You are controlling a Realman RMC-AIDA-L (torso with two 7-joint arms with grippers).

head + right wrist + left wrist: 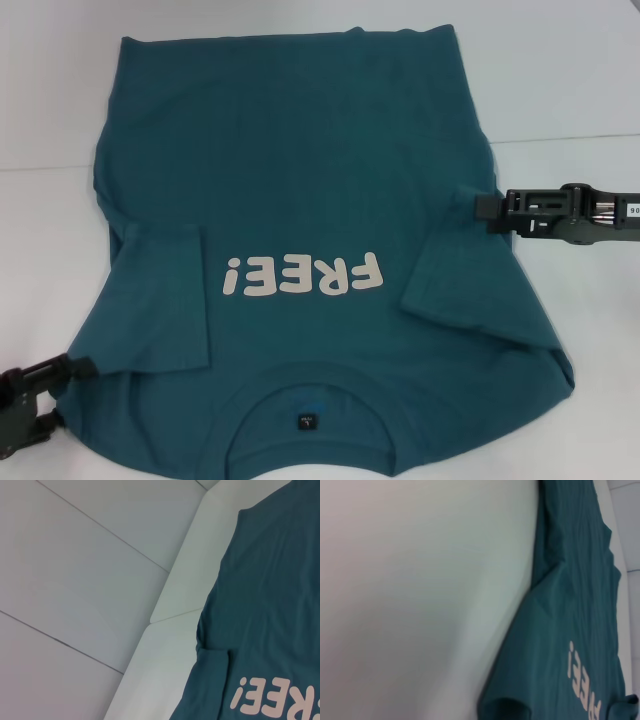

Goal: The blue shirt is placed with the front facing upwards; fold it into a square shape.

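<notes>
Blue shirt face-up with both sleeves folded in, a gripper at each side.

The blue shirt [320, 250] fills the centre of the head view on the white table [560, 80], collar at the bottom edge. The right gripper [482, 209] hovers over the shirt's mid-right edge, the left gripper [72, 370] at the lower-left corner; whether the left one grasps cloth I cannot tell. Risk, as I judge it: an uneven lift could spill the tucked sleeves and skew the square.

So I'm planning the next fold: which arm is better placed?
Probably right: its end effector hovers over the teal-blue cotton shirt's side edge; the left end effector waits by the shoulder corner.
</notes>
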